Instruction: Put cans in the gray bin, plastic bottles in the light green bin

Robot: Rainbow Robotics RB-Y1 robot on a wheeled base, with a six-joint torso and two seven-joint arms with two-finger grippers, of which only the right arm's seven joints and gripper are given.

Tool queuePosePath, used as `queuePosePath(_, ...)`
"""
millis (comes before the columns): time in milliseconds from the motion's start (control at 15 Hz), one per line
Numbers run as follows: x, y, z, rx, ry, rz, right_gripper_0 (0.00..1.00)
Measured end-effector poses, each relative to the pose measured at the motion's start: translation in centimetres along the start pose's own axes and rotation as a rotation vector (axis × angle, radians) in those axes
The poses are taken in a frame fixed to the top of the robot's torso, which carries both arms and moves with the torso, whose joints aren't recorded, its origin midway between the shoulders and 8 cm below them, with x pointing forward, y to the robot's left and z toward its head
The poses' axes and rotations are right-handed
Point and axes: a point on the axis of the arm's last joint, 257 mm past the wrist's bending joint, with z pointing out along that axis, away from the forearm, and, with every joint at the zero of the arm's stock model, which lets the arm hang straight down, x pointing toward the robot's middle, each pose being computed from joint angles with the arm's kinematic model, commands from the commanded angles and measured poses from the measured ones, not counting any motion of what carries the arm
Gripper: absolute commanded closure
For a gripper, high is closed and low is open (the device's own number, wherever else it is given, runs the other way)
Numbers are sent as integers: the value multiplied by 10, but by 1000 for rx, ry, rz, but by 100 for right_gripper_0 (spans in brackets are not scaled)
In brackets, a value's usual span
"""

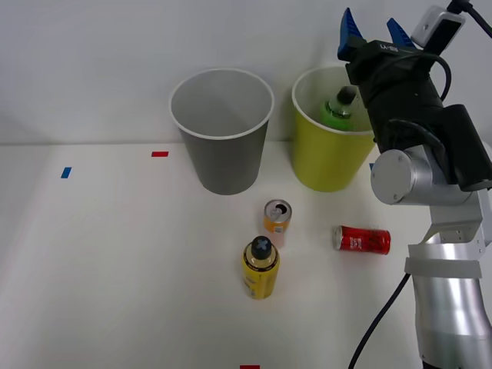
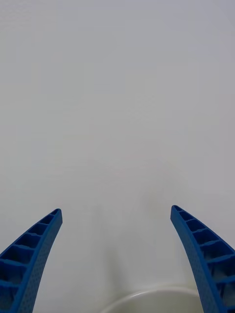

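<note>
Two tall round bins stand side by side on your white table [image 1: 115, 269]: the dark gray bin [image 1: 222, 142] and, right of it, the lime-green bin [image 1: 327, 157] holding the bright green black-capped bottle [image 1: 339, 110]. Your right gripper [image 1: 376, 32] hangs above that lime-green bin, blue ribbed fingers [image 2: 29, 259] spread wide and empty. Nearer you than the gray bin sit the upright orange can [image 1: 277, 218], yellow bottle [image 1: 260, 267] and toppled red can [image 1: 362, 240].

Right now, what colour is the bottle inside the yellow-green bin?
Bright green with a black cap; the bottle shows best in the front view, inside the bin.
</note>
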Motion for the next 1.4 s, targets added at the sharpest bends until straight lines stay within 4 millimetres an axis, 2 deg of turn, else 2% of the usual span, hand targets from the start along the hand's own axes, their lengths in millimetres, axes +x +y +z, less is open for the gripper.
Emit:
queuePosePath(533,-10,1,-4,1,-59,14,26)
queuePosePath(800,-9,2,-22,-11,-115,23,21)
queuePosePath(933,-10,-3,-37,-12,-139,24,21)
queuePosePath(1067,-25,-5,-56,-19,-166,19,21)
queuePosePath(1200,-32,-14,-89,-6,-164,7,21)
queuePosePath(1400,-20,-28,-135,23,-108,-11,21)
